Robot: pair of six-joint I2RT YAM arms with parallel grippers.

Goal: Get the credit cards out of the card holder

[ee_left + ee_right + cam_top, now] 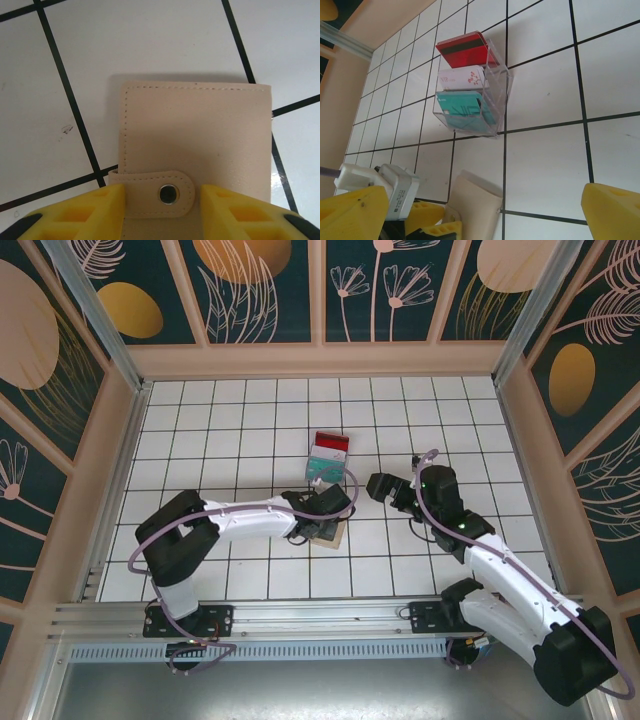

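Card holder (200,130) lies closed on the tiled counter (220,420), snap tab (152,192) across its edge. Left hand (162,210) straddles the tab, fingers partway apart, gripping nothing. Right hand (485,215) is spread wide and empty, just to the right. Credit cards (461,79), red, white and teal, sit in a clear tiered stand (501,85) near the holder's far side.

Pale-stitched tan wallet (200,130). Red card (462,50), whitish card (460,79) with red sprigs, teal card (460,107). White tiles (240,420), black grid.
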